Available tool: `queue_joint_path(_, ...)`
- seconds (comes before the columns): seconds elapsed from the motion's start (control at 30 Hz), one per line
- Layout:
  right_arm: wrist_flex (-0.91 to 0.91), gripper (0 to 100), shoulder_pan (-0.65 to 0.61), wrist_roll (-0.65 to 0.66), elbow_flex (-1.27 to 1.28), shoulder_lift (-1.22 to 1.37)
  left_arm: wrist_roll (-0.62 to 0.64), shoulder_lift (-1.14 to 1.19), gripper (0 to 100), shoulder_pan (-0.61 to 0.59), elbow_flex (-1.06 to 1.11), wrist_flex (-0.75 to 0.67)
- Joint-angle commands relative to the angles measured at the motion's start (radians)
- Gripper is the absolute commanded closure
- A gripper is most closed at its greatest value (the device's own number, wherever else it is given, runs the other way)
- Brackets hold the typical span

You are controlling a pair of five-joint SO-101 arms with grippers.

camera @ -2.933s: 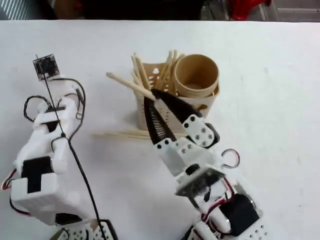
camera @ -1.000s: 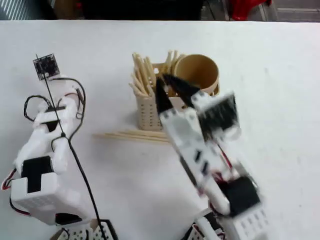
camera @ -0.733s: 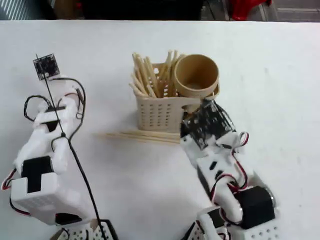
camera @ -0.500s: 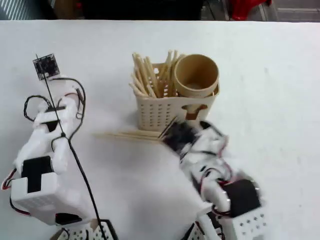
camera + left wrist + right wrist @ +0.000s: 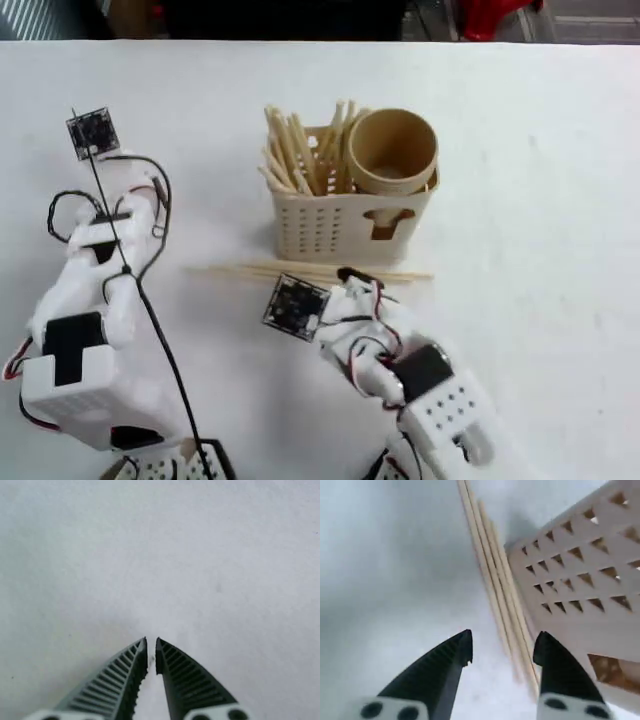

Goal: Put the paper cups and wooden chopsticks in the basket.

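Right now my right gripper [image 5: 503,641] hangs low over the counter [image 5: 540,150] with its jaws spread wide and nothing between them but the loose wooden chopsticks [image 5: 490,570], a few sticks lying flat and side by side, pressed along the foot of the basket [image 5: 580,580]. My left gripper [image 5: 151,652] is off on its own side, jaws drawn almost together on nothing, over bare counter. My worry is the basket-side jaw: the sticks lie so tight to the lattice wall that it may come down on the basket and shove it. It might also close on just the outer sticks and leave the rest behind. Thin sticks flat on a hard counter could also roll or scissor out as I squeeze. The right wrist view gives me the jaw spacing and how the sticks hug the wall. The high view gives me instead the full run of the loose chopsticks [image 5: 300,270] in front of the basket [image 5: 340,230]. It also shows the paper cups [image 5: 392,150] nested inside it beside the standing chopsticks [image 5: 295,150].
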Motion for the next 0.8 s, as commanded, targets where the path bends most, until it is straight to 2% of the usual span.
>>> queue_joint_path(0.0,-0.065,79.9,-0.007,0.011,-0.077,0.214,-0.011,-0.004,95,0.01,-0.044,-0.017)
queue_joint_path(0.17,-0.108,80.0,-0.01,0.006,-0.265,0.556,-0.011,-0.004,95,0.01,-0.044,-0.014)
queue_joint_path(0.4,-0.36,80.0,-0.008,0.011,-0.315,0.84,-0.011,-0.004,95,0.012,-0.044,-0.014)
queue_joint_path(0.57,-0.476,80.0,-0.007,0.011,-0.315,0.955,-0.011,-0.004,95,0.012,-0.044,-0.018)
queue_joint_path(0.77,-0.427,80.0,-0.007,0.014,-0.318,0.961,-0.011,-0.004,95,0.012,-0.044,-0.018)
